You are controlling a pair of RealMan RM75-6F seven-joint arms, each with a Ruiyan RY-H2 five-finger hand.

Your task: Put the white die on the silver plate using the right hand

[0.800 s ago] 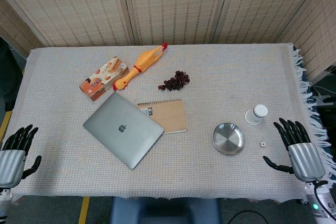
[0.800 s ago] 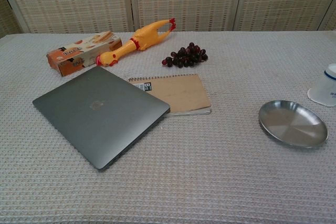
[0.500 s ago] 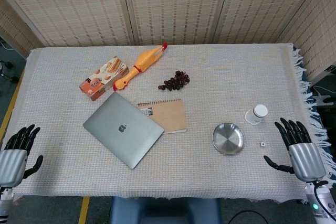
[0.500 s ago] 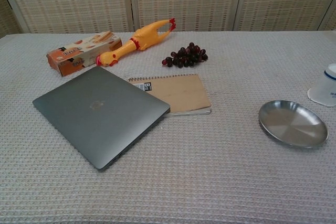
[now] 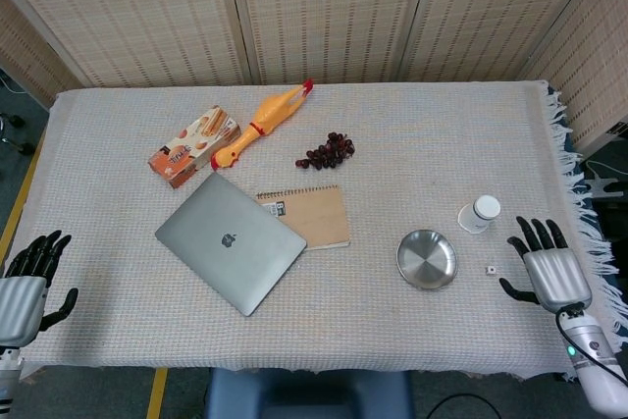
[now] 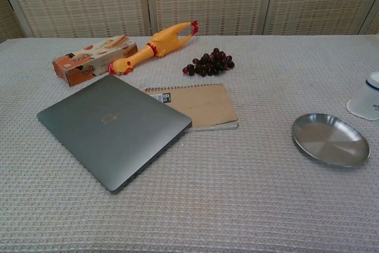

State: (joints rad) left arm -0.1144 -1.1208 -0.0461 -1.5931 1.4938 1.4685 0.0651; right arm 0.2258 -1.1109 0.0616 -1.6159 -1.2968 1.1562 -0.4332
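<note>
The table [image 5: 412, 134] stretches ahead and to the left of the right hand [image 5: 547, 272], which hovers at the near right edge with fingers spread and nothing in them; the closed laptop [image 5: 231, 241] lies far to that hand's left, and the left hand [image 5: 25, 287], also spread and empty, sits beyond it at the opposite near corner; the silver plate [image 5: 427, 259] rests left of the right hand, well within reach; a white cup [image 5: 479, 213] stands ahead and slightly left; the white die [image 5: 490, 269] lies just beside the thumb, between hand and plate, apart from both; the chest view shows neither hand nor die. The step looks like the approach, grasp not yet made; next, the hand likely needs to shift left, lower over the die, and pinch so small a cube precisely without nudging it away.
</note>
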